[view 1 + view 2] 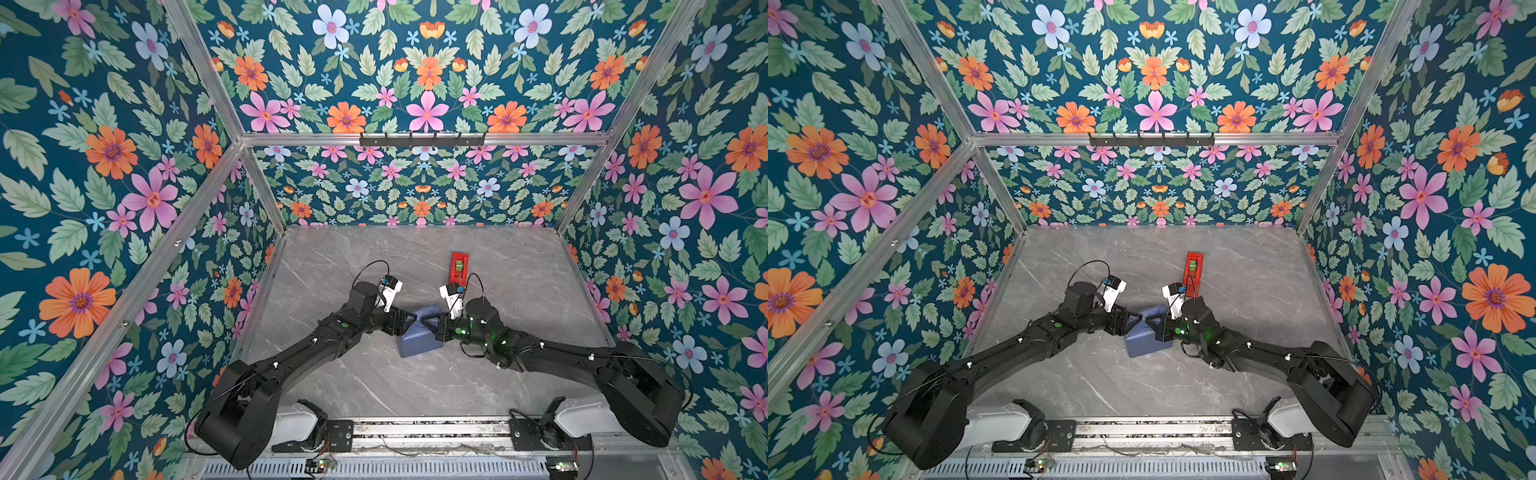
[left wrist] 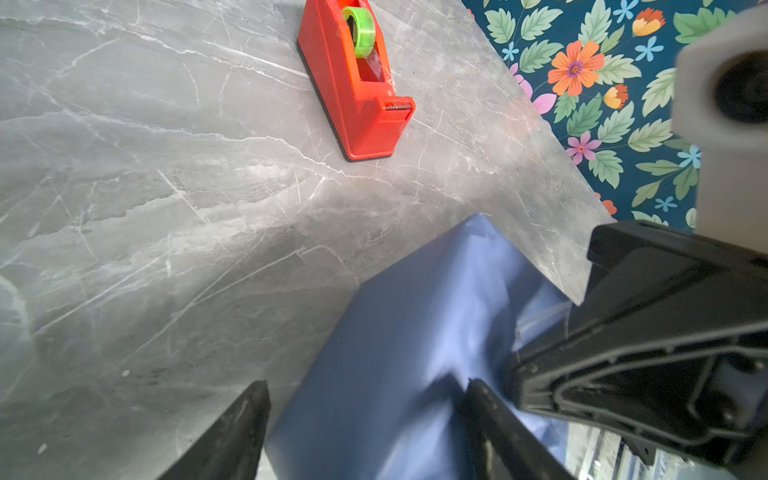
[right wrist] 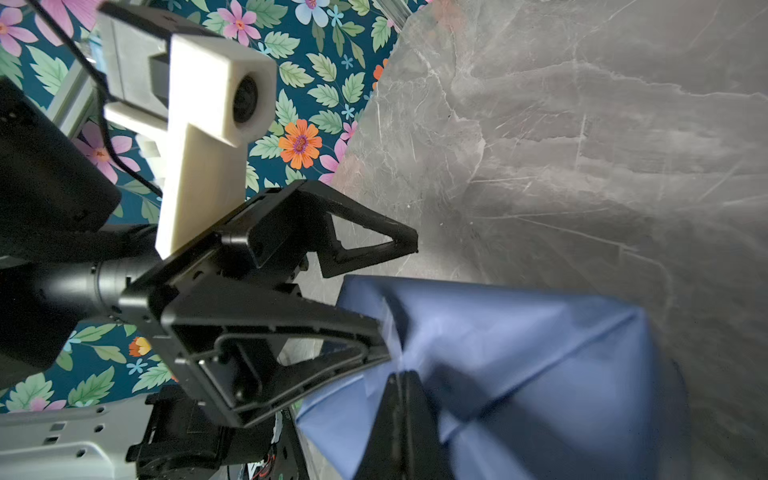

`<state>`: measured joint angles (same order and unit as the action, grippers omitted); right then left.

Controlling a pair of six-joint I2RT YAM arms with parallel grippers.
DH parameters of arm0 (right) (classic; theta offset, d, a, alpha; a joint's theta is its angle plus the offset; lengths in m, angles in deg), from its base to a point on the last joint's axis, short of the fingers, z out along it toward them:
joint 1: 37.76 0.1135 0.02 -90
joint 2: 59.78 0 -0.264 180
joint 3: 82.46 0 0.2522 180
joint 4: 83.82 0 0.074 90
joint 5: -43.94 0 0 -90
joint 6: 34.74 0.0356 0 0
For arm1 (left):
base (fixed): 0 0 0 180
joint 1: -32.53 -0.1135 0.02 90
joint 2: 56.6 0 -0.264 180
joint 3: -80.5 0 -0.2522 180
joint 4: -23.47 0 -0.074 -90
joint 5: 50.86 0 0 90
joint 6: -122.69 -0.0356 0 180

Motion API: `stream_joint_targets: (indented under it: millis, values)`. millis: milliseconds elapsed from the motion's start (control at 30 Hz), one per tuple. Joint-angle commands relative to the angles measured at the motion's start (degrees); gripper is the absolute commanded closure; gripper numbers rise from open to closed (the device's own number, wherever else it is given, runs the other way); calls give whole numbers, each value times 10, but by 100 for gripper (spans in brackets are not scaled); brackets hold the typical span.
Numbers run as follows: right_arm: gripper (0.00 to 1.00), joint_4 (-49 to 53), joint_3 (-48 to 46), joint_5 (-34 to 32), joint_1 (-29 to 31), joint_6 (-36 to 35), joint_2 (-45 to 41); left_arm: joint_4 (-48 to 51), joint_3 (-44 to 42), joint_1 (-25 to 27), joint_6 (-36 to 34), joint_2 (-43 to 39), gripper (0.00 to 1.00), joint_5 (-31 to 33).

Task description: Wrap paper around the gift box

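Closest to the lens, the left arm (image 1: 291,365) and right arm (image 1: 561,357) reach from the near rail and meet over the middle of the grey marble table (image 1: 519,282). Between them lies the paper (image 1: 415,345), slate-blue side out, folded into a boxy parcel; the box is wholly hidden. Both wrists cover the parcel's far half in both top views. Its long axis seems to run from near edge toward back wall, slightly askew, with diagonal creases on the face the right wrist view shows.

Behind it, apart, stands a red dispenser (image 1: 459,266), lengthwise the same way, cutter toward the arms, green roll (image 2: 359,33) on top. The right wrist's camera overlaps its near end in both top views.

Left gripper (image 2: 365,390): jaws wide apart, one finger (image 3: 357,332) against the paper's fold, the other clear over the table, gripping nothing. Right gripper (image 3: 400,380): jaws together, tip on the paper; whether paper is pinched I cannot tell.
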<state>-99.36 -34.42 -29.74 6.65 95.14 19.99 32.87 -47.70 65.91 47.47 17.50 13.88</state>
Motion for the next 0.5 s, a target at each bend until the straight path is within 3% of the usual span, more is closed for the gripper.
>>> stream_joint_targets:
  millis: [0,467]
  values:
    - [100,34,13,9,0,-13,4,30,-7,0,-14,3,25,4]
    - [100,35,42,47,1,2,-29,34,-12,1,-21,7,25,6]
